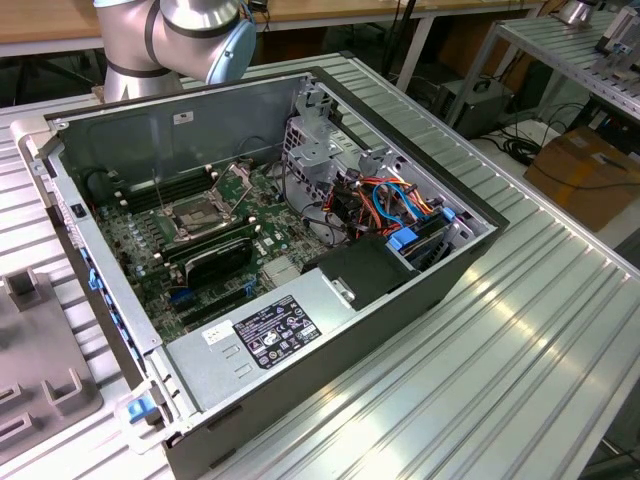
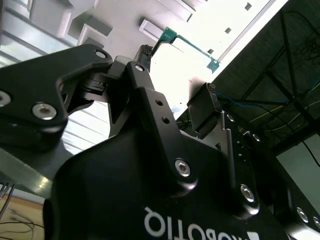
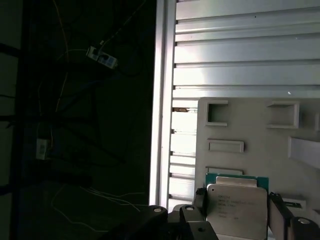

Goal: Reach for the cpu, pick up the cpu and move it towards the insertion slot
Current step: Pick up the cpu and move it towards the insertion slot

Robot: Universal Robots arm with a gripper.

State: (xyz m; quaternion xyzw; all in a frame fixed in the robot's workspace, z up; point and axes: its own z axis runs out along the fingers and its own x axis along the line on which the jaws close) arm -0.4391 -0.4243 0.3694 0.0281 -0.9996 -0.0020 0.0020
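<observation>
Over the grey tray [image 3: 240, 125], the gripper [image 3: 237, 197] sits astride the cpu [image 3: 237, 212].
Both wrist views show the gripper wide, spread to about the chip's breadth, with one finger [image 3: 276, 215] against each of two opposite edges. The cpu is held above the tray, pale face up over a green rim, near the moulded recesses. From the exterior view, the slot [image 1: 198, 215] sits on the board inside the open case [image 1: 330, 400], next to the long memory slots. The arm [image 1: 170, 30] rises behind the case's far wall.
</observation>
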